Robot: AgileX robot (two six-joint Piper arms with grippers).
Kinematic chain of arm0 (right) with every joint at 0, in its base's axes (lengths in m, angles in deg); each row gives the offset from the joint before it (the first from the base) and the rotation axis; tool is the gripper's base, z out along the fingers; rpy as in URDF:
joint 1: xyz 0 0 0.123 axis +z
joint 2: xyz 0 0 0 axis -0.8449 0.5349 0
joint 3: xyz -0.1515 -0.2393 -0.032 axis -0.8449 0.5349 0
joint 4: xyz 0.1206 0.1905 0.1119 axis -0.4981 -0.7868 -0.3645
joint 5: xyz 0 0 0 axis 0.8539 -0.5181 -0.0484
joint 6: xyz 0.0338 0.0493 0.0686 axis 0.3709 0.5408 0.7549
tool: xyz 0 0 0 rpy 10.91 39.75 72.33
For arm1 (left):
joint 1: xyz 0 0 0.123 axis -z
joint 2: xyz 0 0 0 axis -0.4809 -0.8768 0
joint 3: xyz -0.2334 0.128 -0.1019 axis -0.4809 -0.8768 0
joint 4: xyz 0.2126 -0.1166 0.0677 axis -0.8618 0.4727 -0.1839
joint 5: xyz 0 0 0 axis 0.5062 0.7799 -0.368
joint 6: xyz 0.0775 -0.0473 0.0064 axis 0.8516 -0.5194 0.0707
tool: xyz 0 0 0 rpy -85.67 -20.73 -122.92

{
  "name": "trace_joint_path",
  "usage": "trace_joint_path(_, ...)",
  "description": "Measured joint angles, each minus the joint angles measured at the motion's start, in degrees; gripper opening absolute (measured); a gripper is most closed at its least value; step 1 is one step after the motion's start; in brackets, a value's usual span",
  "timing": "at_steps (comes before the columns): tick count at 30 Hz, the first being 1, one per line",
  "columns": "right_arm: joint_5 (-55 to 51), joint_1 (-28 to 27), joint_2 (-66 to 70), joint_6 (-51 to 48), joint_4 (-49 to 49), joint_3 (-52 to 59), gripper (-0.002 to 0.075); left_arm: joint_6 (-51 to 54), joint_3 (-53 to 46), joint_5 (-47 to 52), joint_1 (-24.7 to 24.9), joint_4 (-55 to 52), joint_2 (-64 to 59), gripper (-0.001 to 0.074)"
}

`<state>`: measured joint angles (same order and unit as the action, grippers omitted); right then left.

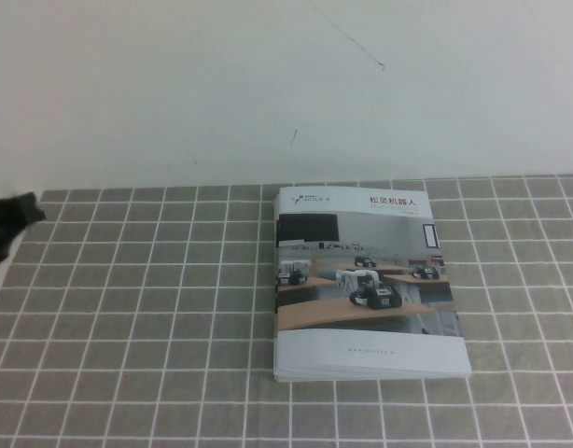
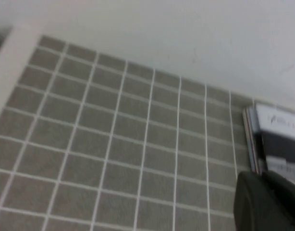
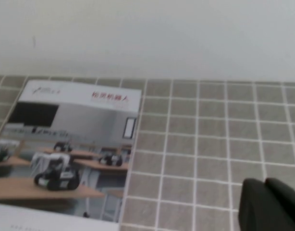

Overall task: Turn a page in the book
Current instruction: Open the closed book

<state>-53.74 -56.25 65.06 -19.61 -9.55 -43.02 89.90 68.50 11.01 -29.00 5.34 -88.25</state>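
The book (image 1: 366,280) lies closed and flat on the grey tiled mat (image 1: 128,308), right of the middle, spine to the left. Its top leaf, the page (image 1: 361,238), shows a photo of robots on wooden desks under a red Chinese title. My left gripper (image 1: 33,211) sits at the far left edge of the mat, well away from the book; in the left wrist view it (image 2: 262,177) is shut and empty, with the book (image 2: 277,139) beyond it. My right gripper (image 3: 264,184) is out of the high view; its wrist view shows it shut and empty, right of the book (image 3: 66,149).
A plain white surface (image 1: 268,93) with a few faint marks runs behind the mat's far edge. Bare tiles stretch between the left gripper and the book's spine, and a narrower strip lies right of the book.
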Motion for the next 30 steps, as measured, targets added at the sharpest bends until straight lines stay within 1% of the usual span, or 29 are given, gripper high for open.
trace_joint_path(3,-1.55,1.77,3.86,-6.09,-5.54,0.00,-0.0003,12.04,2.11,5.70,0.00,8.46,-6.01,-0.0004)
trace_joint_path(6,-5.07,3.16,7.99,-12.00,-11.23,0.00,-0.0003,30.82,5.27,13.56,0.00,21.76,-12.99,-0.0004)
trace_joint_path(8,-7.96,3.36,11.11,-14.31,-14.42,0.00,-0.0003,40.91,7.48,17.68,0.00,31.37,-17.02,-0.0004)
trace_joint_path(10,-10.15,3.49,14.96,-16.12,-17.26,0.00,-0.0003,48.11,9.62,21.54,0.37,39.21,-21.38,-0.0004)
trace_joint_path(12,-11.15,3.49,18.85,-18.02,-19.46,0.00,-0.0003,51.89,11.04,23.45,1.31,43.45,-25.20,-0.0004)
trace_joint_path(14,-11.27,3.49,22.09,-19.92,-20.95,0.00,-0.0003,53.71,12.03,23.56,3.27,45.49,-27.98,-0.0004)
trace_joint_path(16,-9.98,3.49,25.40,-21.62,-22.65,0.00,-0.0003,55.18,12.67,22.22,6.89,46.16,-30.23,-0.0004)
trace_joint_path(19,-7.88,3.79,29.49,-23.67,-25.05,-0.37,0.0002,55.90,14.24,18.11,13.59,43.73,-33.66,-0.0004)
trace_joint_path(21,-6.77,4.70,31.98,-25.64,-26.13,-1.59,0.0023,54.74,15.18,15.37,16.68,41.27,-35.67,-0.0004)
trace_joint_path(24,-5.22,6.78,34.46,-29.33,-27.35,-3.72,0.0088,53.75,16.70,13.68,18.82,39.76,-39.17,-0.0004)
trace_joint_path(28,-3.03,8.97,37.30,-31.37,-29.16,-6.81,0.0227,52.18,19.43,13.33,18.82,38.97,-44.36,-0.0004)
trace_joint_path(30,-1.93,9.22,38.91,-31.63,-30.43,-8.34,0.0272,51.18,20.72,13.23,18.82,38.97,-46.74,-0.0004)
